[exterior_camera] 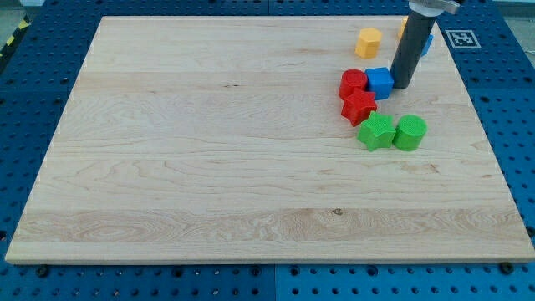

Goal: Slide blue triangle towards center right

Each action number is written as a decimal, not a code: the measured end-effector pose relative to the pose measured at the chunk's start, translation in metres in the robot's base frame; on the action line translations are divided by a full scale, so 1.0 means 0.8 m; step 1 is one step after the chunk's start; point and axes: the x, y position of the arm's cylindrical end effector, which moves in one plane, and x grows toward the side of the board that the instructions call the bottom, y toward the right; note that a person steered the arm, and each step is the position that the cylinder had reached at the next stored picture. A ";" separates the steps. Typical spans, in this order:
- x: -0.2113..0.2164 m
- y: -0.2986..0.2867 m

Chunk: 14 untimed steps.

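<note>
Rod [411, 46] comes down from the view's top right, and my tip [400, 86] rests on the board [209, 167] right against the right side of a blue block [380, 82]; whether they actually touch I cannot tell. The arm has no pincer, so nothing opens, closes or holds.

Taking that blue block as landmark: its shape reads more like a cube than a triangle from here. A red block [353, 83] sits touching its left side. A second red block [359, 107], star-like in outline, lies just below and left of it, touching the first red one. Further below sit two green blocks side by side, a star-like one [376, 132] and a round one [410, 133], touching each other. A yellow block [368, 42] stands apart above and slightly left.

Behind the rod, above and right of the blue cube, a sliver of another blue piece [428, 42] and a yellow edge [403, 25] show; their shapes are hidden, so I cannot tell which is the triangle.
</note>
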 end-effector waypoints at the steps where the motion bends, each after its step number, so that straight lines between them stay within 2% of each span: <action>1: 0.000 -0.015; 2: -0.012 -0.012; 3: -0.042 0.020; 5: -0.120 0.014; 6: -0.130 0.025; 9: -0.101 0.049; 11: -0.104 0.049; 12: -0.123 0.057; 14: -0.120 0.093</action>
